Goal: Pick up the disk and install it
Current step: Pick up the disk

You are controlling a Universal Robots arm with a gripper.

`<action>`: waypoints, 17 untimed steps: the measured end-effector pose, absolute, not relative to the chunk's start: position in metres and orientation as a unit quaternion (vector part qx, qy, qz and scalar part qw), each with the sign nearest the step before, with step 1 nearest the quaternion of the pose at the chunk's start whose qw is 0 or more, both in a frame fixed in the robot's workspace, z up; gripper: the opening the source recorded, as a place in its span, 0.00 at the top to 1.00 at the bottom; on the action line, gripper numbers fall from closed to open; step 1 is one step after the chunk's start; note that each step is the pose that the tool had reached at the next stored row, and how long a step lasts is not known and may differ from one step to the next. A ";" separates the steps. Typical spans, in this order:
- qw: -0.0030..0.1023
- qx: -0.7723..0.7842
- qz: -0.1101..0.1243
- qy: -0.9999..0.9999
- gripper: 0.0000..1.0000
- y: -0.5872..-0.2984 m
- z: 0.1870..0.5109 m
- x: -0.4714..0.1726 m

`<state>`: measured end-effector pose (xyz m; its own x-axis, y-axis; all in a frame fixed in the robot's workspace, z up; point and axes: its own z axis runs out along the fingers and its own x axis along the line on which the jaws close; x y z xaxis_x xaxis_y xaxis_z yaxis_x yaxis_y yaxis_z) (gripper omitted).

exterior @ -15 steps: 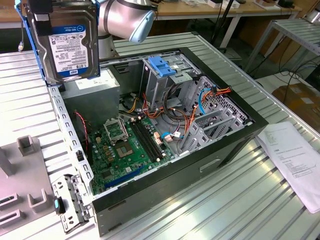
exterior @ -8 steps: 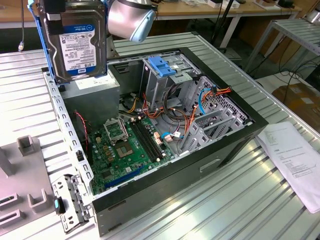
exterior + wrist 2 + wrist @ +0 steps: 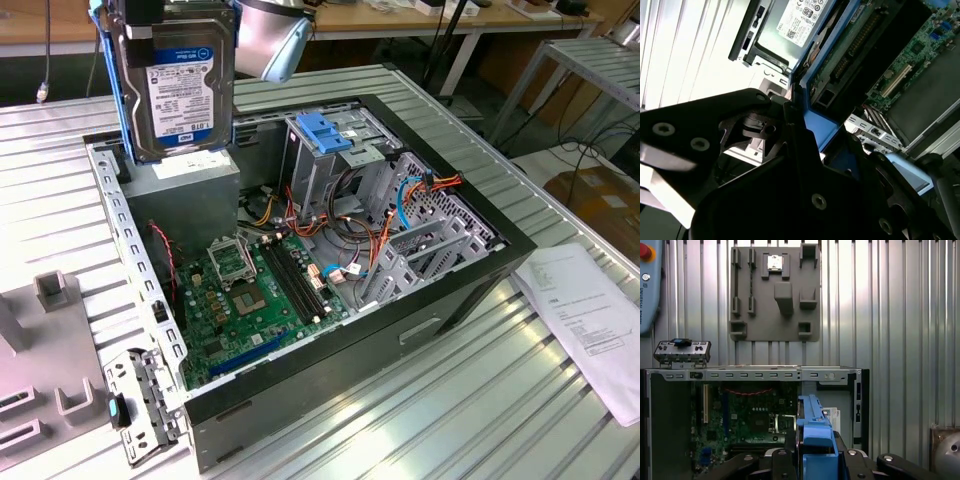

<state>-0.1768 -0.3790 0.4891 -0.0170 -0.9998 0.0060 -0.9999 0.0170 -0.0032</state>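
1. The gripper [image 3: 815, 456] is pinching the disk [image 3: 178, 85]. Its black fingers [image 3: 784, 452] sit on either side of the blue rail [image 3: 814, 427] that frames the disk.
2. I can't quite see the exact contact on the rail in the second wrist view, but the disk is off every surface, so I judge it a firm pinch.
3. The disk is in the air above the computer case [image 3: 420, 320], over the case's back corner on the exterior view's left.
4. Directly below it, inside the case, is the grey power supply box [image 3: 185, 200]. The two are apart, not touching.
5. The disk stands on end. Its long axis is vertical, its white label faces the exterior camera, and it hangs straight down from the gripper.
6. The drive cage [image 3: 310, 170] with the blue handle [image 3: 325, 132] stands inside the case. It is lower than the disk and off to the exterior view's right of it, well apart.
7. My read is that pickup is done and install isn't. What counts now is the sideways and downward offset from the disk to the cage, along with the disk's upright pose.
8. The green circuit board [image 3: 260, 295] lies on the case floor, nearer the back of the case than the cage.
9. Outside the case, on the slatted metal table [image 3: 330, 430], there is a grey fixture plate [image 3: 775, 295] beyond the case wall. A sheet of paper [image 3: 590, 320] lies past the case's other side, on the exterior view's right.
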 end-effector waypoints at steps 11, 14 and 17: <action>0.001 0.701 0.003 -0.713 0.63 -0.379 0.489 -0.149; 0.001 0.701 0.003 -0.713 0.63 -0.379 0.489 -0.144; 0.001 0.701 0.003 -0.713 0.63 -0.379 0.489 -0.141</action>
